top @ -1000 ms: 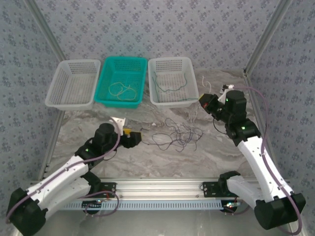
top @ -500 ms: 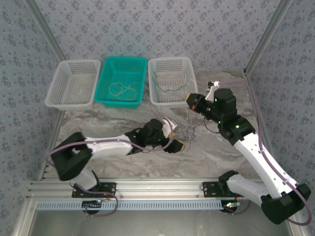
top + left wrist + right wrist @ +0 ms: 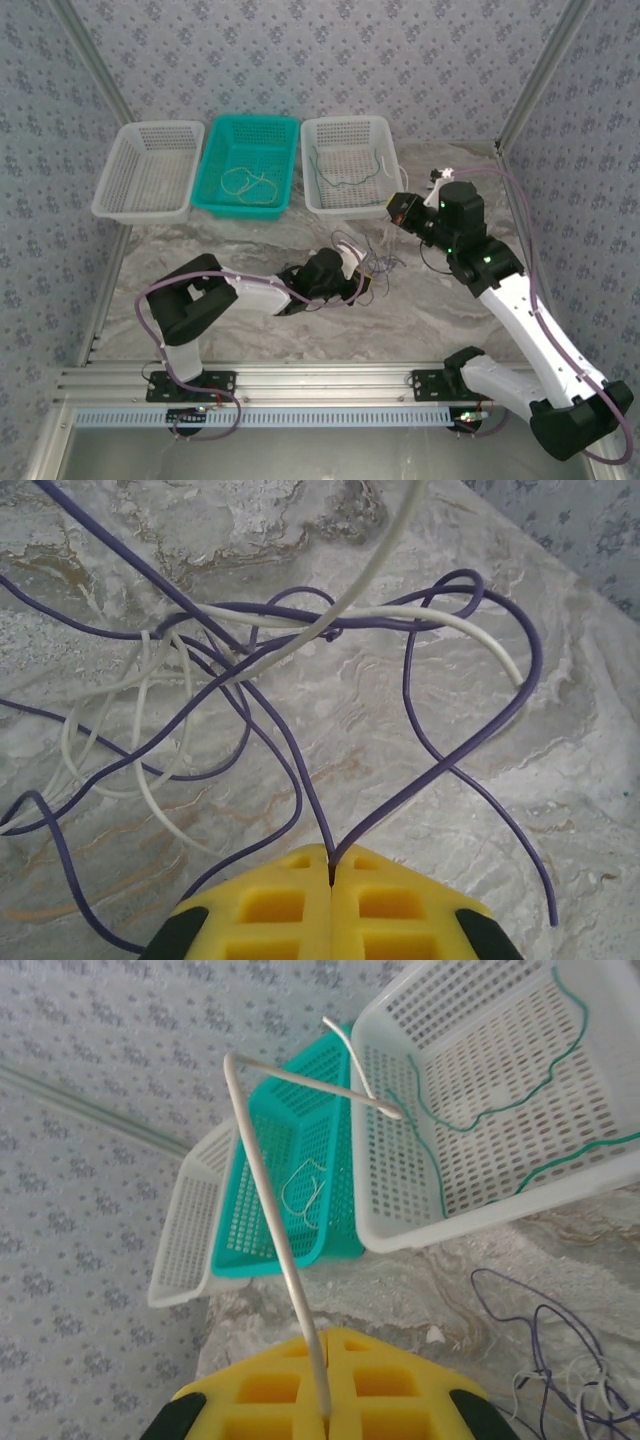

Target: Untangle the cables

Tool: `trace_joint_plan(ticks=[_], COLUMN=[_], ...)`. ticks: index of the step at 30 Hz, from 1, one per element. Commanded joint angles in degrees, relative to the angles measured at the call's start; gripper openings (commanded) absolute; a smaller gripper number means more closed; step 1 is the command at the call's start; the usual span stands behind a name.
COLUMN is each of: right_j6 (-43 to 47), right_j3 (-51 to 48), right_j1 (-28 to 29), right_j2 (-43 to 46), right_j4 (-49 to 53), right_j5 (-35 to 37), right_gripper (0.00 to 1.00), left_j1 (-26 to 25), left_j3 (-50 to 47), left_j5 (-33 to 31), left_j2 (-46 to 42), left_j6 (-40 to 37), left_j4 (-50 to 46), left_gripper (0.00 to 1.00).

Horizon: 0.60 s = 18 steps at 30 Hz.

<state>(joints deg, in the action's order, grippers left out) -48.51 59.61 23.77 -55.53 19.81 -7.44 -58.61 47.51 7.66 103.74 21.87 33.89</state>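
- The left arm (image 3: 250,290) lies low over the desk (image 3: 450,320). Its elbow is folded back above its base and its forearm reaches rightward to the middle.
- The left tool (image 3: 330,868) is clenched, and its yellow fingers pinch a purple cable (image 3: 470,745) that loops out over the marble.
- That cable runs into the tangle (image 3: 378,262) of purple and pale cables lying on the desk, just ahead of the left tool.
- The right arm (image 3: 520,310) rises from its base and leans up and left. Its wrist is beside the near right corner of the white basket (image 3: 350,211).
- The right tool (image 3: 393,208) is clenched on a pale cable (image 3: 270,1210), which stands up from the fingers and then bends sharply.
- A green cable (image 3: 340,182) lies in that white basket, and a pale loop (image 3: 250,182) lies in the teal basket (image 3: 245,212).
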Motion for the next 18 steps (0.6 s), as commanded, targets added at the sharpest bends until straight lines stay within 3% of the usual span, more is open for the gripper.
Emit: trace_joint_plan(ticks=[1,7,10,13,18], right_j6=[-1.65,-2.18,-4.60,-7.11,-11.35], right_j3=[-1.28,-1.45,-3.15,-5.99,-10.38], right_j1=[-2.23,-7.59,-16.08,-27.32,-41.45], right_j2=[2.21,4.26,7.28,11.15,14.29], right_j4=[0.59,6.17,10.33,11.71,11.57], right_j5=[-0.50,1.18,-0.74,-4.70,-11.61], right_gripper=[0.00,0.00,0.00,0.00,0.00], left_j1=[1.15,3.47,5.90,8.01,11.62], left_j3=[-1.47,-6.48,-12.00,-15.40,-20.31], left_j5=[-0.61,-3.19,-6.57,-13.52,-23.39], left_j2=[0.23,-3.28,-8.19,-15.14,-28.24], left_j6=[2.01,4.19,5.75,5.87,5.74], left_j4=[4.58,3.88,1.74,-8.21,-22.63], left_gripper=[0.00,0.00,0.00,0.00,0.00])
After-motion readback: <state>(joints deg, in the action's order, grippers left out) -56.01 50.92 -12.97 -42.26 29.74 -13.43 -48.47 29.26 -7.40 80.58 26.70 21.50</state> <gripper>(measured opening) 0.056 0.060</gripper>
